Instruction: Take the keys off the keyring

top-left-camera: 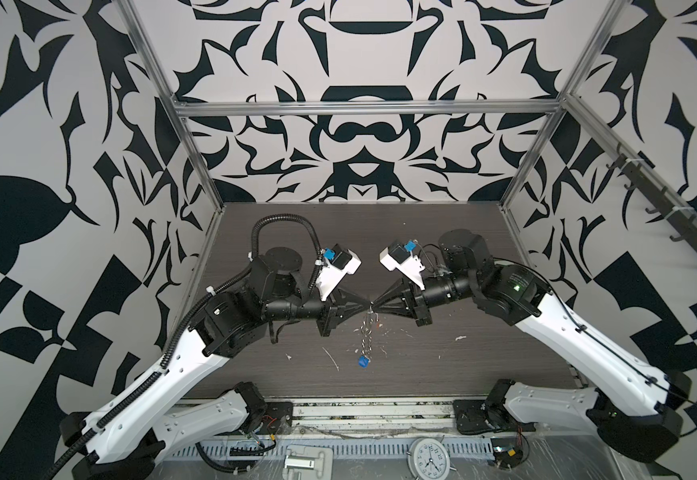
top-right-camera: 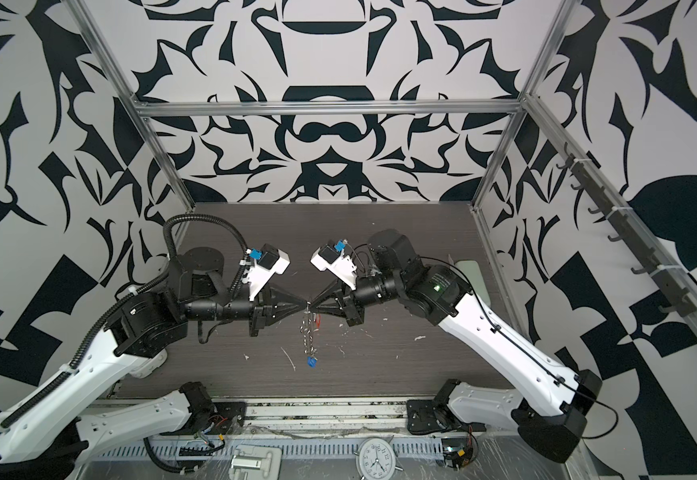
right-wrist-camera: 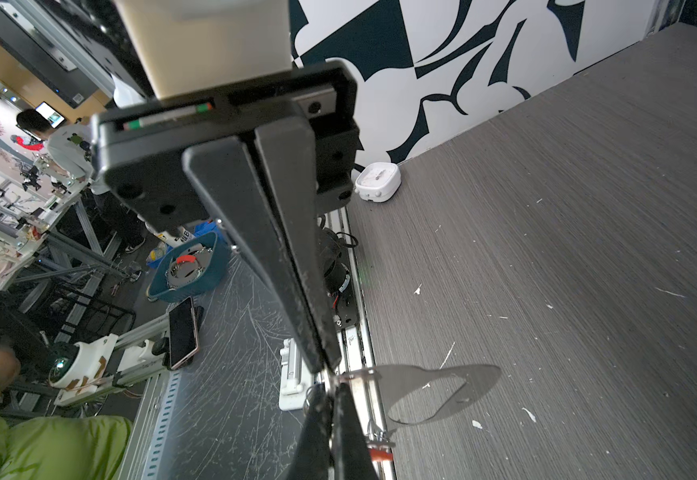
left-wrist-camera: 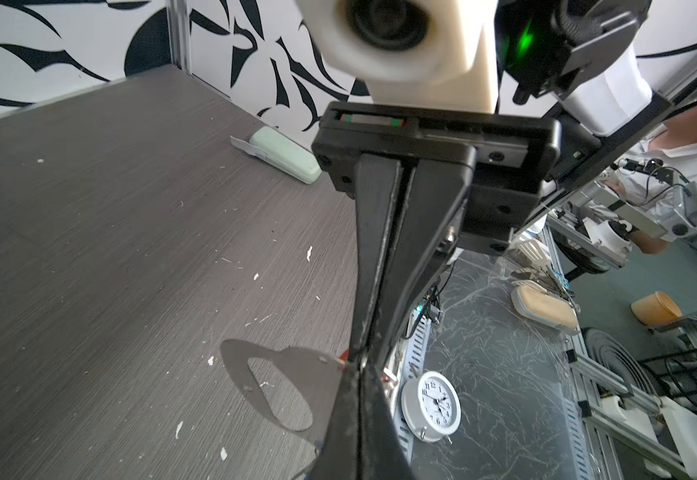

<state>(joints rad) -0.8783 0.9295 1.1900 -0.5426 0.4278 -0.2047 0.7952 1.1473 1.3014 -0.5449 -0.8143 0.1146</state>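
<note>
Both grippers meet tip to tip above the middle of the dark table. My left gripper is shut on the keyring, at the tab of its flat grey D-shaped loop. The keyring's chain hangs straight down from the tips. The blue-tagged key dangles at the chain's lower end. The red-tagged key hangs close under the tips. My right gripper touches the rings, its fingers a thin slit apart; whether it grips them is unclear.
A pale-green case lies by the right wall. A square white clock stands at the left wall. In front of the table lie a round alarm clock and a white bracket. Paper scraps dot the table.
</note>
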